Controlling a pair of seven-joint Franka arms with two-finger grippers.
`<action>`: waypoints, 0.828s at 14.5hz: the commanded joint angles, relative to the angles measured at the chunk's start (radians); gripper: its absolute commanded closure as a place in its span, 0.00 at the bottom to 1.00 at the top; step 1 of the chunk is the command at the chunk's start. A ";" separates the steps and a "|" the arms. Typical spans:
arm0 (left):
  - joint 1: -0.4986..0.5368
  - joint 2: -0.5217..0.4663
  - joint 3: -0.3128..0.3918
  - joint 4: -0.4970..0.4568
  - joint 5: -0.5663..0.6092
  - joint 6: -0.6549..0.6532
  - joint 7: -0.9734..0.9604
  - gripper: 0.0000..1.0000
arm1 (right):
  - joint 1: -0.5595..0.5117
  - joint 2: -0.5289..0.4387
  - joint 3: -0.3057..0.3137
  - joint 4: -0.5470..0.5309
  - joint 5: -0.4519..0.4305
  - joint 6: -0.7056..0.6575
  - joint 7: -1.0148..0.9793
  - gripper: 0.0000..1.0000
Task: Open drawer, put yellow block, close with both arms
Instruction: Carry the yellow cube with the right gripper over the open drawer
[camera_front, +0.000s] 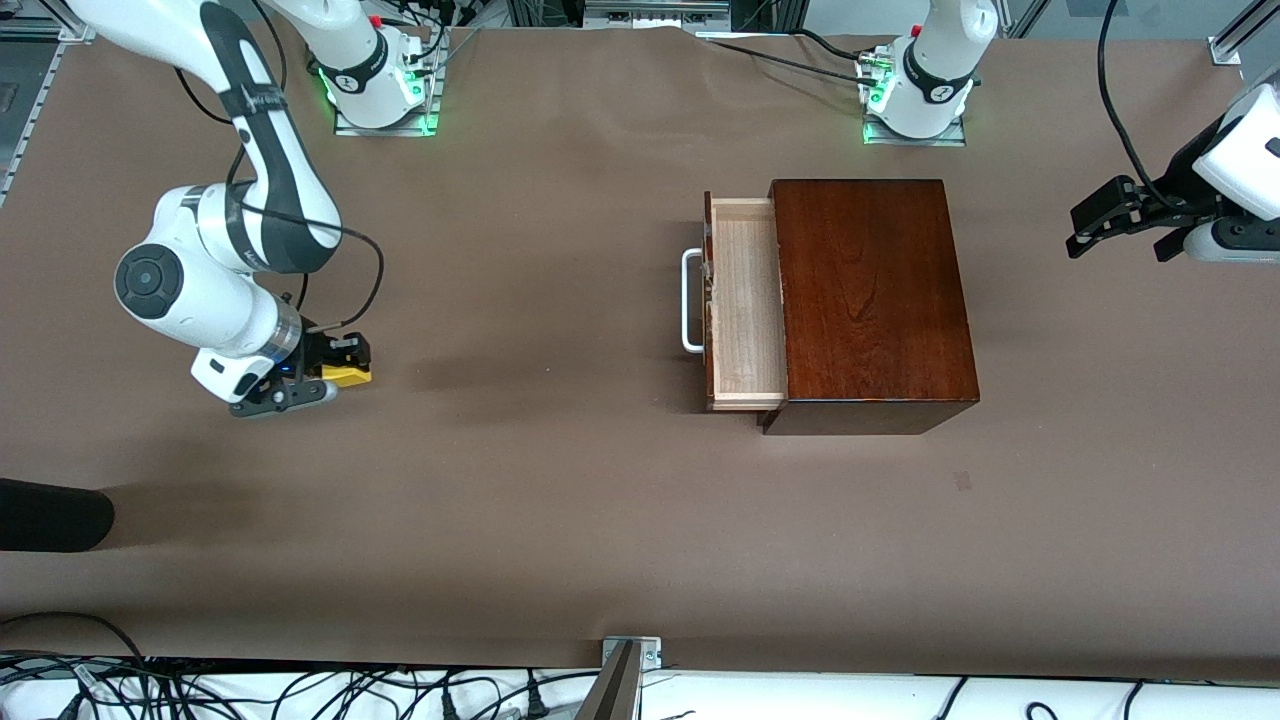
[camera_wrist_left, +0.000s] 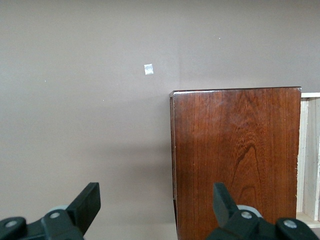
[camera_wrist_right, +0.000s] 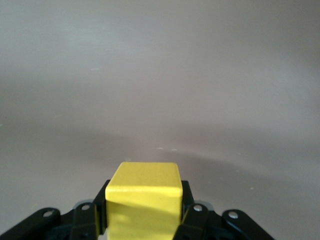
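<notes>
Front view: the glossy dark reddish-brown wooden box stands toward the left arm's end of the table, and serves as the landmark here.
Drawer: the pale light-wood drawer with its white bar handle is pulled partway out of the box, facing the right arm's end; its tray looks empty.
Block: the small bright yellow cube is held well apart from the box, toward the right arm's end of the table, lifted off the cloth.
Right gripper: the black two-finger right gripper is above the table with the cube, well away from the box, its fingers pinching the cube from both sides, as the right wrist view confirms.
Left gripper: the black left gripper waits in the air off the box's end that faces away from the drawer, jaws spread wide with nothing between them.
Step in hand: the drawer reads as opened and the cube as just grasped, so the placing is under way.
Next move: probably a carry toward the box and a release over the open tray, clear of the handle and drawer front.
Surface: a plain brown cloth-covered table, with a small pale mark near the box.
Room: cables and metal framing run along the table's edges.
</notes>
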 joint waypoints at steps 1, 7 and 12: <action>0.010 -0.004 -0.009 0.006 0.021 0.004 0.012 0.00 | -0.004 -0.003 0.082 0.111 0.009 -0.141 -0.085 1.00; 0.010 -0.004 -0.009 0.006 0.021 0.003 0.011 0.00 | 0.081 0.015 0.338 0.326 -0.129 -0.221 -0.110 1.00; 0.010 -0.004 -0.009 0.006 0.020 0.003 0.011 0.00 | 0.405 0.194 0.332 0.570 -0.319 -0.252 -0.093 1.00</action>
